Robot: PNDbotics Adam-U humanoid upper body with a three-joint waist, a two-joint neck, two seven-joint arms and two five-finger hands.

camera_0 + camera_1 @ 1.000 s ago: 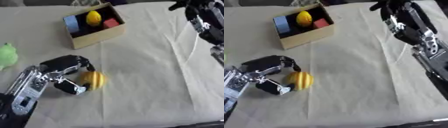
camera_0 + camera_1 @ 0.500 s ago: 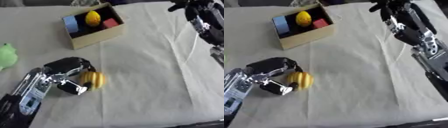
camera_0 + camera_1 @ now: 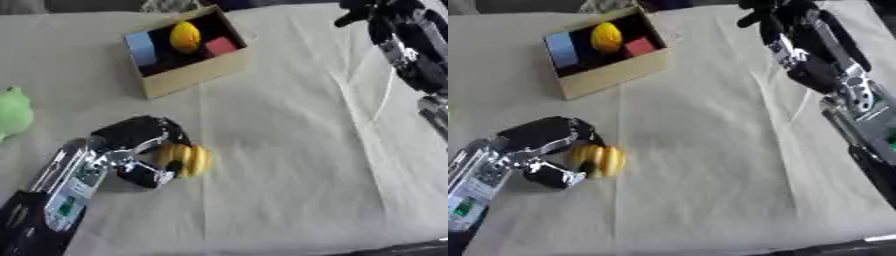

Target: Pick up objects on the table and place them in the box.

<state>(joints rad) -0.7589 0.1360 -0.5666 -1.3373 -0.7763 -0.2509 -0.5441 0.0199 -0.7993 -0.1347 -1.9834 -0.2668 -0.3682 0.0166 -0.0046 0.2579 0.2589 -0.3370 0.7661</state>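
Left hand (image 3: 131,150): curled round the yellow ridged object (image 3: 186,160), which is held on the counter (image 3: 289,150).
Box (image 3: 188,72): far beyond that hand.
Right hand (image 3: 767,10): raised; fingers open.

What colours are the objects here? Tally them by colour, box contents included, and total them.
Yellow: 2, a ridged one at the left hand and one in the box
Blue: 1, in the box
Red: 1, in the box
Green: 1, at the left edge
Total: 5
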